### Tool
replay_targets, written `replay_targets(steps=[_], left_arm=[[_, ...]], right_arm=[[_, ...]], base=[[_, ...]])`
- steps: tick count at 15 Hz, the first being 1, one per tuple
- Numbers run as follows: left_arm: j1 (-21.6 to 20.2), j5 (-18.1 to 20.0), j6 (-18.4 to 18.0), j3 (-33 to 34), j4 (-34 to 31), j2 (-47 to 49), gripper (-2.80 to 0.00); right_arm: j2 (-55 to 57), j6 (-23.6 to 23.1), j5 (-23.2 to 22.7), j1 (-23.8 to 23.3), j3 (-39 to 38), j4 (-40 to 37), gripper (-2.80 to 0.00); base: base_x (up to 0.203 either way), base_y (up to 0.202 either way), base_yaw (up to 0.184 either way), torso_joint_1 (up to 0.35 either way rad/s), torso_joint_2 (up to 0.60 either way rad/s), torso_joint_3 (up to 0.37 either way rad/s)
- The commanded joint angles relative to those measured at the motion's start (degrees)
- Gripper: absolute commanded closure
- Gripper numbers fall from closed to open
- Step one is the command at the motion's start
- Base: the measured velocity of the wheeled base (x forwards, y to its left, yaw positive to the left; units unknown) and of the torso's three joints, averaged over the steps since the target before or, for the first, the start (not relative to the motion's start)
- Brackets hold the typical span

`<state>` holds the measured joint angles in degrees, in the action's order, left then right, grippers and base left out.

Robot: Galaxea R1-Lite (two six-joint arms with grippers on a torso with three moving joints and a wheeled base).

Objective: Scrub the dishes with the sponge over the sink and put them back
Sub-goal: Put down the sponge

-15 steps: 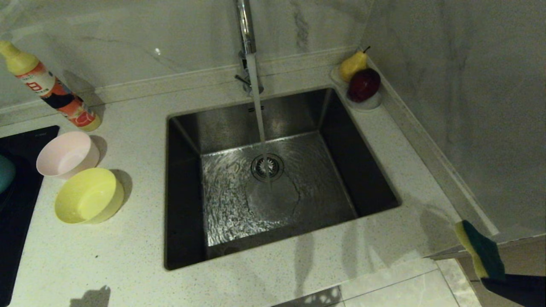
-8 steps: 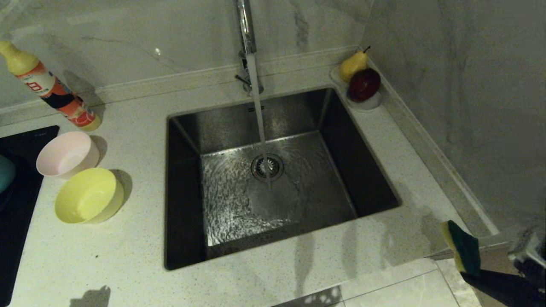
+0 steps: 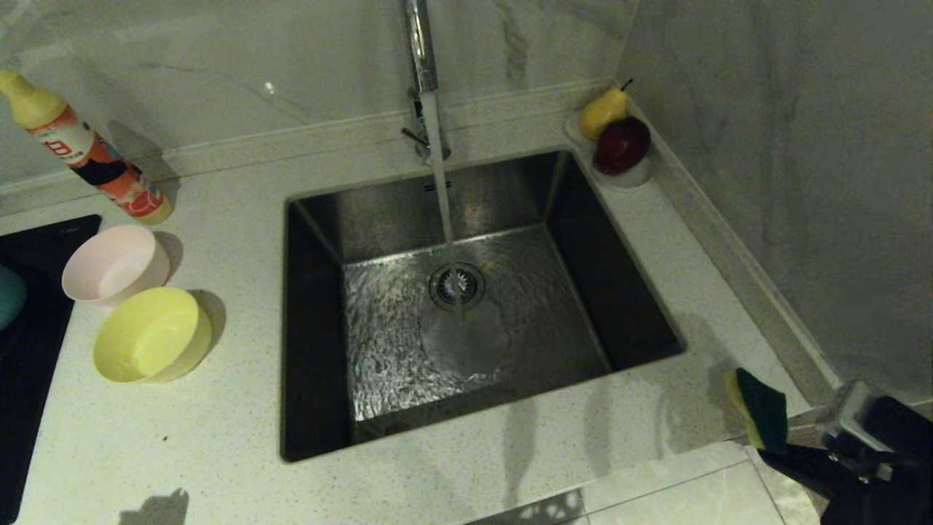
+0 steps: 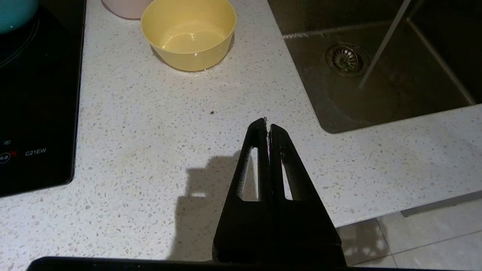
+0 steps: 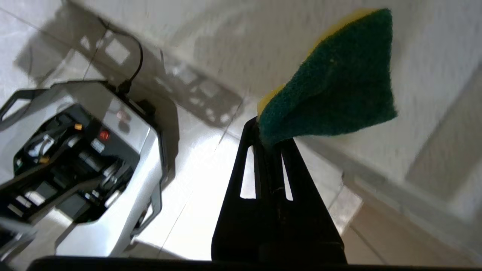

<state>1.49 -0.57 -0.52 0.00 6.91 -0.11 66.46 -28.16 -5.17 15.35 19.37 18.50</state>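
My right gripper [image 3: 765, 448] is shut on one end of the green-and-yellow sponge [image 3: 759, 408], which sticks up over the counter's front right corner, to the right of the sink [image 3: 313, 408]. The right wrist view shows the sponge [image 5: 335, 86] pinched between the right gripper's [image 5: 269, 131] tips. A pink bowl [image 3: 113, 264] and a yellow bowl [image 3: 151, 334] stand on the counter to the left of the sink. The edge of a blue bowl [image 3: 9, 295] shows at the far left. My left gripper [image 4: 267, 126] is shut and empty, parked above the counter near the yellow bowl [image 4: 188, 32].
Water runs from the chrome tap [image 3: 421, 73] onto the sink floor just in front of the drain strainer [image 3: 457, 284]. A detergent bottle [image 3: 84, 149] stands at the back left. A white dish [image 3: 634, 177] with a pear and a red fruit sits at the back right. A black cooktop [image 3: 29, 350] borders the left edge.
My right gripper has carried the sponge down and leftward from off the counter's right edge to above its front corner. More of the right wrist has come into view. The left arm has not moved.
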Motion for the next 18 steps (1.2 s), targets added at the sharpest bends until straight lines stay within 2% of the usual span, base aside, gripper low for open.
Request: replay_targets(steps=[1, 6, 11, 14, 18], left_arm=[[0.01, -0.04, -0.01, 2.29, 0.10, -0.07, 0.00], [0.01, -0.04, -0.01, 2.29, 0.12, -0.07, 0.00], [0.01, -0.04, -0.01, 2.29, 0.10, -0.07, 0.00], [0.01, -0.04, -0.01, 2.29, 0.12, -0.07, 0.00], [0.01, -0.04, -0.01, 2.29, 0.12, -0.07, 0.00]], right_arm=[[5.42, -0.34, -0.62, 0.01, 0.14, 3.32, 0.00], [14.26, -1.71, -0.13, 0.35, 1.38, 11.62, 0.00], [17.03, -2.90, 0.46, -0.16, 7.15, 12.00, 0.00], [17.04, -5.08, 3.57, -0.67, 8.62, 12.04, 0.00], [16.99, -5.68, 6.07, -0.76, 9.77, 11.51, 0.00]], base=[[0.000, 0.000, 0.000, 0.000, 0.00, 0.000], [0.000, 0.000, 0.000, 0.000, 0.00, 0.000], [0.000, 0.000, 0.000, 0.000, 0.00, 0.000], [0.000, 0.000, 0.000, 0.000, 0.00, 0.000], [0.000, 0.000, 0.000, 0.000, 0.00, 0.000]])
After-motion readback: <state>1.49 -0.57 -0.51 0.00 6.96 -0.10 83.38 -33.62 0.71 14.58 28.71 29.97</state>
